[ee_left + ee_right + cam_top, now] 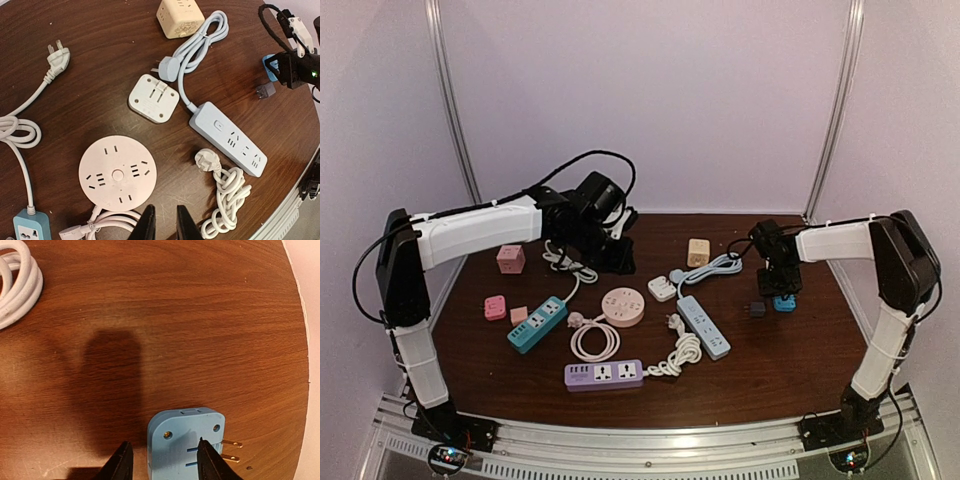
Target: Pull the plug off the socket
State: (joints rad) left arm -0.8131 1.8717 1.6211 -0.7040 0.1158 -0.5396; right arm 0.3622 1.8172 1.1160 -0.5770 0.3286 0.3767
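Note:
A blue square socket adapter (185, 440) lies flat on the brown table, two brass prongs sticking out on its right side. It also shows in the top view (785, 303). A small dark plug (756, 309) lies loose on the table just left of it, apart from it; the left wrist view shows it as a grey plug (265, 91). My right gripper (163, 441) hovers low over the adapter, open, with one fingertip over its face and the other to its left. My left gripper (165, 207) is slightly open and empty, high at the back left (620, 255).
A pink round socket (117, 172), a white square adapter (153, 98), a pale blue power strip (227, 137), a cream cube socket (179, 17) and coiled white cords (227, 197) lie mid-table. Teal (537, 323) and purple (604, 374) strips lie nearer. The table's right edge (300, 340) is close.

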